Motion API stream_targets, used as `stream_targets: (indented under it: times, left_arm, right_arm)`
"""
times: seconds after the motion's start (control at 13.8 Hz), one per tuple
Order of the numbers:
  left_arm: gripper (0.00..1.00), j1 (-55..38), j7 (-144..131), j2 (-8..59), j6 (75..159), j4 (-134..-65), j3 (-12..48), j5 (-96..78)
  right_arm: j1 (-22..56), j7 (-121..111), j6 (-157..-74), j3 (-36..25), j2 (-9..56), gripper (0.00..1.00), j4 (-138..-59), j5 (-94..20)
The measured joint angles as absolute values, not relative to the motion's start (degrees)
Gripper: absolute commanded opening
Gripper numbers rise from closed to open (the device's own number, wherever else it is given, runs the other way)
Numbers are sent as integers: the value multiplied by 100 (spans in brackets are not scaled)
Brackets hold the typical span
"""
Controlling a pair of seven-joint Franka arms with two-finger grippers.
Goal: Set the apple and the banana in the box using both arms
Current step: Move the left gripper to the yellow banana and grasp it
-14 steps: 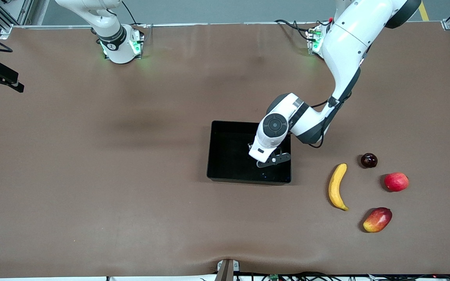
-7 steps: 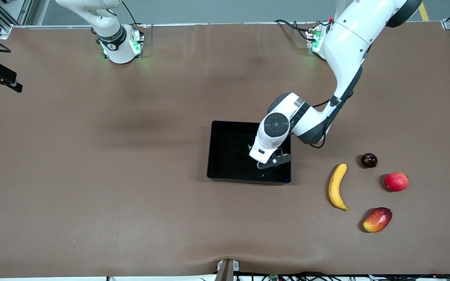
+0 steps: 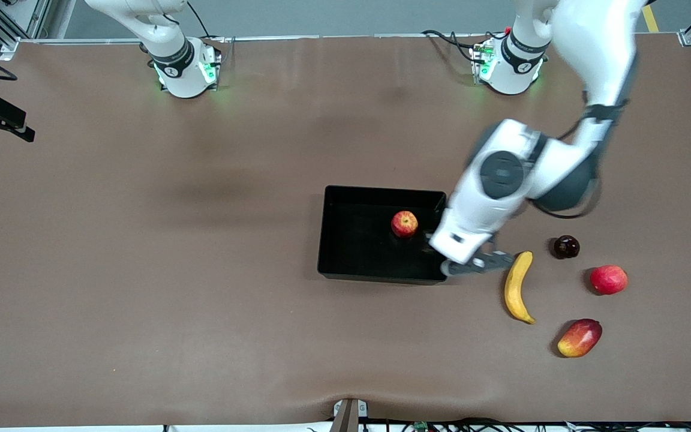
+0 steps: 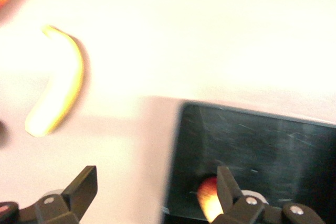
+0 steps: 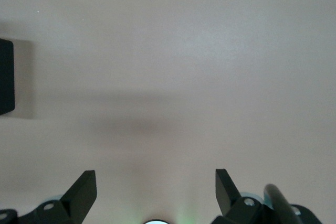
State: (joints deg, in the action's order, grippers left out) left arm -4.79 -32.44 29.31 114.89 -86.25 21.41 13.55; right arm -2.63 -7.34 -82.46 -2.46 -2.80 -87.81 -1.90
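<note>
The apple [image 3: 404, 223] lay inside the box [image 3: 333, 240], near the wall toward the left arm's end of the desk [image 3: 141, 270]. The left gripper [image 3: 476, 264] hung with its fingers spread wide and empty over the box's corner and the bare desk just beside it, between the apple and the banana [image 3: 517, 287]. The banana rested on the desk just outside the box. Near it lay a dark round fruit [image 3: 566, 246], a plain red fruit [image 3: 608, 279] and an oblong red-yellow fruit [image 3: 580, 338]. In the left wrist view the apple [image 4: 208, 198] was partly hidden by a finger [image 4: 229, 192]. The right gripper [image 5: 155, 192] waited open over bare desk at the right arm's end.
</note>
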Motion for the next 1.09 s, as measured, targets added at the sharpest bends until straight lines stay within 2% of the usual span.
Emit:
stream_targets:
  times: [0.36, 0.73, 0.87, 1.09]
  left_arm:
    - [100, 416, -1399, 3289, 11597, -8678, 2127, 1356]
    - [100, 731, -848, 4085, 12706, -8779, 2107, 1579]
    - [79, 737, -847, 4340, 12953, -8783, 2108, 1831]
    - [70, 733, -848, 4566, 13067, -8812, 2054, 1999]
  right_arm:
    - [-264, -734, -8232, -241, -280, 100, -8781, -190]
    - [-264, -734, -8229, -241, -280, 100, -8780, -190]
    - [-264, -734, -8226, -241, -280, 100, -8780, -190]
    - [-264, -734, -8224, -240, -280, 100, -8780, -190]
